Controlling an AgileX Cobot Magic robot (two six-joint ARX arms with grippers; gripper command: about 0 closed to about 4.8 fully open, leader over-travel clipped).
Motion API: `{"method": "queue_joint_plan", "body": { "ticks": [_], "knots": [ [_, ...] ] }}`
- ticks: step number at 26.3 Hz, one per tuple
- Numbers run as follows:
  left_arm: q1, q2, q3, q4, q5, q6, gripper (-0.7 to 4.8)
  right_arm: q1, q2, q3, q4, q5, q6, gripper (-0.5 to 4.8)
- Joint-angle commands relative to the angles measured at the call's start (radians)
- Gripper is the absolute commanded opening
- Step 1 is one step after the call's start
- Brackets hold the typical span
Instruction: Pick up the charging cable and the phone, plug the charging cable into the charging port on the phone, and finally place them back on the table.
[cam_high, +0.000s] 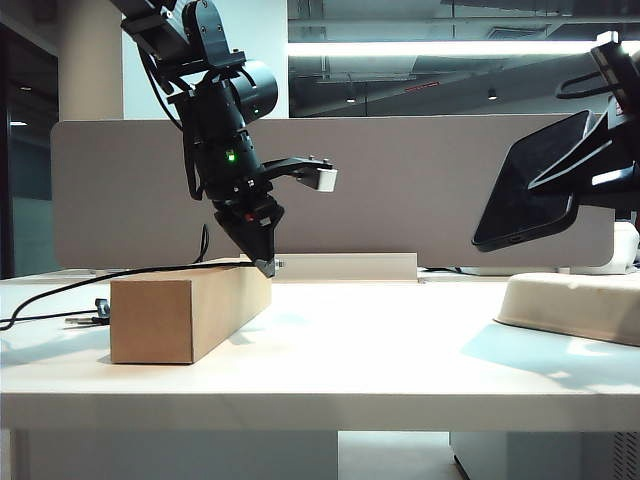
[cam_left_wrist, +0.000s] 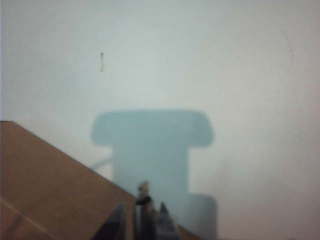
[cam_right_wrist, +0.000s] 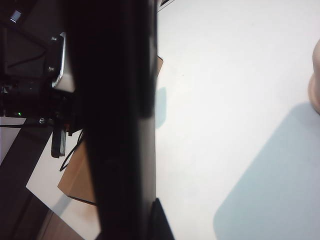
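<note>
Atop the cardboard box (cam_high: 190, 305), at its far corner: charging cable (cam_high: 120, 273), plug tip (cam_left_wrist: 143, 189) jutting past the edge. Left gripper (cam_high: 266, 266) straddling it, fingers (cam_left_wrist: 116, 222) closing, grip not yet certain. Best pinched just behind the plug, lifted straight. High at right: phone (cam_high: 530, 185) clenched in right gripper (cam_high: 600, 165), above the worktop (cam_high: 400, 350), beige tray (cam_high: 575, 305) beneath.
</note>
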Motion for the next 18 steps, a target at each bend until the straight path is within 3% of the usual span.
{"method": "queue_joint_plan", "body": {
  "ticks": [1, 5, 8, 18],
  "knots": [
    [-0.002, -0.002, 0.006, 0.001, 0.0, 0.0, 0.61, 0.002, -0.008, 0.006, 0.039, -0.002, -0.01, -0.07],
    [-0.003, -0.002, 0.007, 0.005, 0.0, 0.0, 0.54, 0.002, -0.008, 0.006, 0.039, -0.002, -0.01, -0.07],
    [-0.003, -0.002, 0.007, 0.006, 0.0, 0.0, -0.06, 0.002, -0.008, 0.006, 0.039, -0.002, -0.01, -0.07],
    [-0.03, -0.022, 0.013, 0.039, 0.035, -0.042, -0.06, 0.001, -0.008, 0.008, 0.053, -0.002, -0.01, -0.07]
  ]
}}
